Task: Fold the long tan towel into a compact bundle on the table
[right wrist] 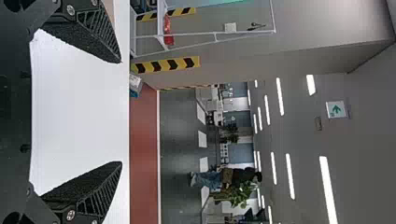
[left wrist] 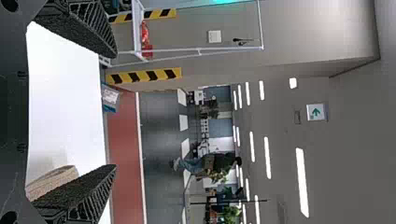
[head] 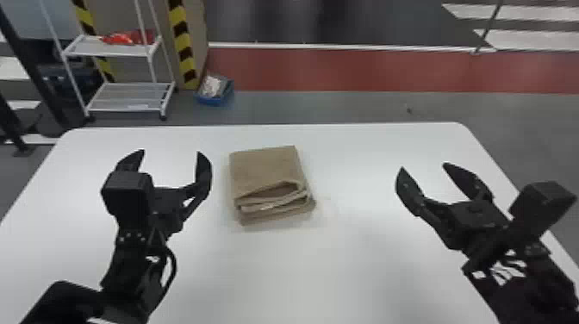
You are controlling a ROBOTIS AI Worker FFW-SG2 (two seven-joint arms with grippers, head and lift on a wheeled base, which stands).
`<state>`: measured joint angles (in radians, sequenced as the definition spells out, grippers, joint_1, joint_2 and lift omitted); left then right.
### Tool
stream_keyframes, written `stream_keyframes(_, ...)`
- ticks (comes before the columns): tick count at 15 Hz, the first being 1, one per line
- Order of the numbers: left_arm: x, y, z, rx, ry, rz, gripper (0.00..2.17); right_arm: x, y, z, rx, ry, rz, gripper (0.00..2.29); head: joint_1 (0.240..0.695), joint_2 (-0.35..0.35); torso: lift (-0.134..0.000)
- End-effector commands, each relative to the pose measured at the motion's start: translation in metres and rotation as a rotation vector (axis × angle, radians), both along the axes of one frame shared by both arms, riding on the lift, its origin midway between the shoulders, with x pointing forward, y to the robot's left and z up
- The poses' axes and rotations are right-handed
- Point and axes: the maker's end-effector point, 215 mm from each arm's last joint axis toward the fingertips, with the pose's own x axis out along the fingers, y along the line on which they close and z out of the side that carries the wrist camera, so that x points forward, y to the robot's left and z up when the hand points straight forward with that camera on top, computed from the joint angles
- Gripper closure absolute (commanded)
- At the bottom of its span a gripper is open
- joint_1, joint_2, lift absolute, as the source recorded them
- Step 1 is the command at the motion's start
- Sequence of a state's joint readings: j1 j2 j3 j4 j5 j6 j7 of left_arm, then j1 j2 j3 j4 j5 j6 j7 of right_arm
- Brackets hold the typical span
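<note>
Jaws spread wide, the left gripper (head: 170, 152) and right gripper (head: 424, 166) flank the folded tan towel (head: 265, 172), likely soft, light and best pinched through its layered near edge (head: 278, 210).

In front of you, a tan towel (head: 263, 170) lies flat on the tabletop (head: 301, 275), folded into a compact, roughly rectangular bundle. It sits a little left of the middle, nearer the far edge than the near one, and is turned slightly off square. Its upper face is plain and mostly smooth. Along the side nearest you, several layers are stacked unevenly; the top one bows up toward the right, leaving a dark, slanted opening beneath it. The lower layers reach out slightly beyond the upper ones toward you and at the near right corner.
</note>
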<state>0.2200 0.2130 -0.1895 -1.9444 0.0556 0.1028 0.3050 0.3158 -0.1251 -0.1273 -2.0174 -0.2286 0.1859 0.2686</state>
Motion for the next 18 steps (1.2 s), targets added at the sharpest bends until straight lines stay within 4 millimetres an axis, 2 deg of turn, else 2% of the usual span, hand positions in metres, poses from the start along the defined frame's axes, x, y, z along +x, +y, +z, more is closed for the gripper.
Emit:
stream_keyframes(1,0.001,0.005,0.002,0.013,0.005,-0.004,0.05,-0.004,0.008,0.004,0.003,-0.002,-0.006,0.11,0.695,-0.035,-0.125)
stream_keyframes(4,0.003,0.017,0.004,0.009,0.002,0.006,0.05,-0.007,0.017,0.004,0.001,-0.002,-0.021,0.11,0.695,-0.023,-0.125)
stream_keyframes(6,0.002,0.017,0.013,0.001,-0.026,0.007,0.05,-0.007,0.022,0.008,0.006,-0.014,-0.015,0.11,0.695,-0.008,-0.125)
stream_keyframes(8,0.001,0.019,0.014,0.012,-0.027,0.006,0.05,-0.007,0.026,0.010,0.012,-0.022,-0.011,0.11,0.695,0.006,-0.125)
stream_keyframes(18,-0.002,0.027,0.018,-0.011,-0.042,0.008,0.05,-0.007,0.021,0.009,-0.004,-0.022,-0.020,0.11,0.695,0.017,-0.125)
